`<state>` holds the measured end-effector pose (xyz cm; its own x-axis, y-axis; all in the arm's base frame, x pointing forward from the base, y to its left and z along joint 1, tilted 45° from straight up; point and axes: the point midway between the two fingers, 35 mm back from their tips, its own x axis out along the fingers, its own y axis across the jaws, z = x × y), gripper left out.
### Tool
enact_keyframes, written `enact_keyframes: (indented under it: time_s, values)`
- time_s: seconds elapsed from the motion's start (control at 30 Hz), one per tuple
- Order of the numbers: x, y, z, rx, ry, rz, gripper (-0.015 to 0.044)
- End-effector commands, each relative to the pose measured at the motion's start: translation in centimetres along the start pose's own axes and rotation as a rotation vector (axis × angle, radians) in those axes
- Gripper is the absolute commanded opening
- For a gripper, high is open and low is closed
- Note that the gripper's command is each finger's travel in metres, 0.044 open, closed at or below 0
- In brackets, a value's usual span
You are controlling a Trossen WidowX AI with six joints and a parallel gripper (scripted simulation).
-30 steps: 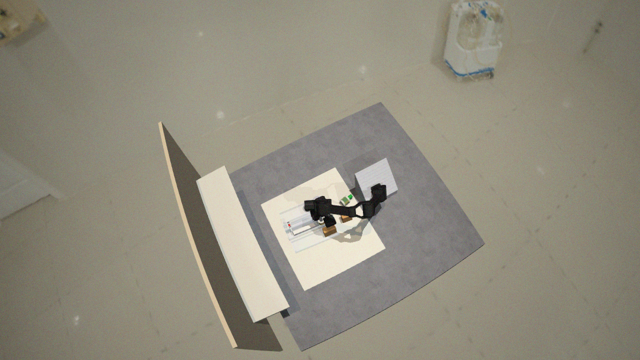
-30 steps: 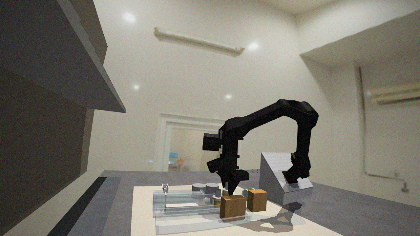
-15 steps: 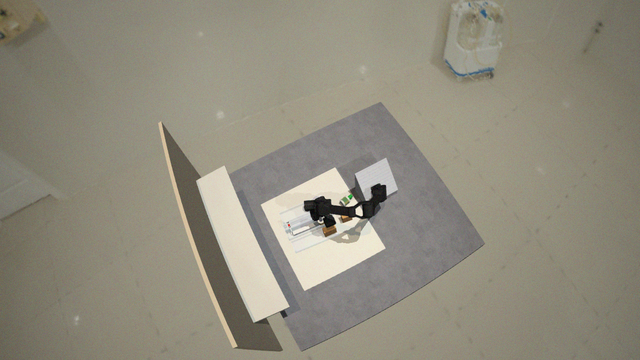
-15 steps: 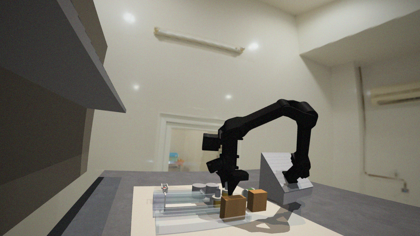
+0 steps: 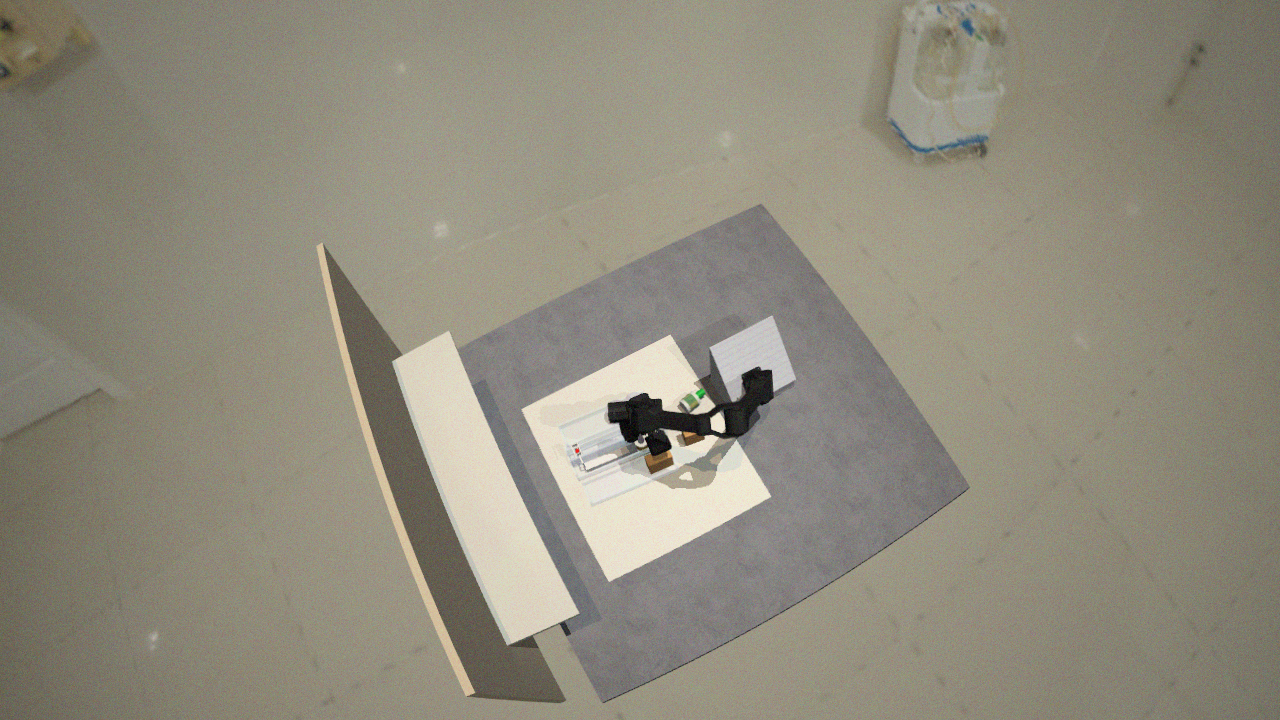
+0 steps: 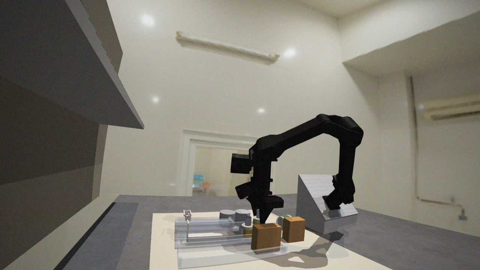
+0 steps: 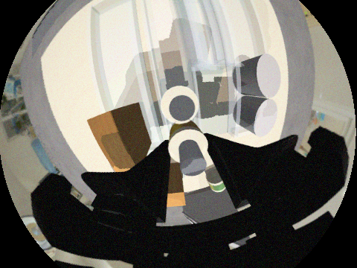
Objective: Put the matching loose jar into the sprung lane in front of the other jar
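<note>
At lane mouth, six o'clock in wrist view: gripper (image 7: pixel 190 174) clamped on new jar (image 7: pixel 187 150), old jar (image 7: pixel 181 106) just beyond at twelve. Risk: jar slipping mid-push, letting pusher snap forward. Exterior view hides held jar behind brown block (image 6: pixel 265 237); wrist view shows both jars aligned.

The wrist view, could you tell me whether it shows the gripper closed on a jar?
Yes, the gripper is shut on a jar with a grey cap, which sits between the two black fingers.
</note>
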<state>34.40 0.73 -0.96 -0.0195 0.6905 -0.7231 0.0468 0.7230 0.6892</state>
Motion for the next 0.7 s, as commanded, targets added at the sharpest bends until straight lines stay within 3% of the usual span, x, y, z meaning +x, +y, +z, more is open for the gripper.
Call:
enact_keyframes:
  time_s: [0.0,0.67]
  values:
    - [0.13,0.21,0.41,-0.007,-0.014,0.009,0.0000]
    - [0.89,0.21,0.36,-0.007,-0.014,0.009,0.0000]
